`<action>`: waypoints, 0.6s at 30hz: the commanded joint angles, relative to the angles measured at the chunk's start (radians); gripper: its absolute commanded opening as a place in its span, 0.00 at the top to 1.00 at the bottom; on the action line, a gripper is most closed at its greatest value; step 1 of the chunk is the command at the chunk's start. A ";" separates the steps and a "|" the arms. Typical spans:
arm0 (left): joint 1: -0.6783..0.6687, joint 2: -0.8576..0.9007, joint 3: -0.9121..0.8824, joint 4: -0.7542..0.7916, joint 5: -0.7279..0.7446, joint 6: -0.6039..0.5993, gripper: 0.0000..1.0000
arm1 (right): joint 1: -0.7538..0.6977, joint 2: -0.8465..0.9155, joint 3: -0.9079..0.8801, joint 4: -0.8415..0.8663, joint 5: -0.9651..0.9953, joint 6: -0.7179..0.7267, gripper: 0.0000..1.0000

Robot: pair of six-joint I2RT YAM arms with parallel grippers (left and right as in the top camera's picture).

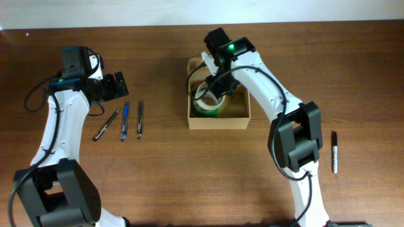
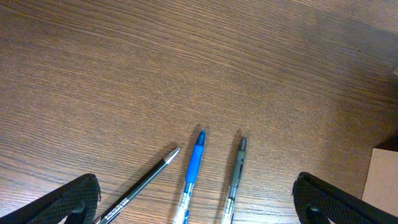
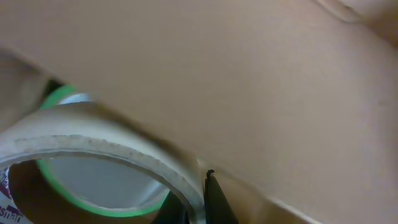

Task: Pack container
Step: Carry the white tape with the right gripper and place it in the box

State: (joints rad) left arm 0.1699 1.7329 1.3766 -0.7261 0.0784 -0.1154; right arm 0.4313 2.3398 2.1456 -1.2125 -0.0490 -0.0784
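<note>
The container [image 1: 240,118] is an open tan cardboard box at the table's middle; its inner wall fills the right wrist view [image 3: 261,87]. My right gripper [image 1: 213,90] reaches into it, shut on the rim of a pale tape roll [image 3: 106,146]. A green tape roll [image 1: 209,108] lies in the box under it, and shows in the right wrist view [image 3: 93,205]. My left gripper [image 1: 117,85] is open and empty, well above three pens: a black pen [image 2: 146,180], a blue pen [image 2: 193,168] and a grey-green pen [image 2: 236,171].
The three pens lie side by side left of the box [image 1: 123,120]. A black marker [image 1: 334,151] lies at the far right. A box corner shows in the left wrist view [image 2: 382,180].
</note>
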 commanded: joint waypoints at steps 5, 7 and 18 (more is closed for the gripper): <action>0.003 0.007 0.019 -0.001 0.000 0.016 0.01 | -0.005 -0.007 0.003 0.009 -0.026 0.020 0.96; 0.003 0.007 0.019 -0.001 0.000 0.016 0.01 | 0.008 -0.007 0.003 0.023 -0.025 0.027 0.96; 0.003 0.007 0.019 -0.001 0.000 0.016 0.01 | 0.040 -0.003 0.003 0.033 0.034 0.061 0.96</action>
State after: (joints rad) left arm 0.1699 1.7329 1.3766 -0.7261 0.0784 -0.1158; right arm 0.4660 2.3398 2.1452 -1.1839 -0.0483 -0.0303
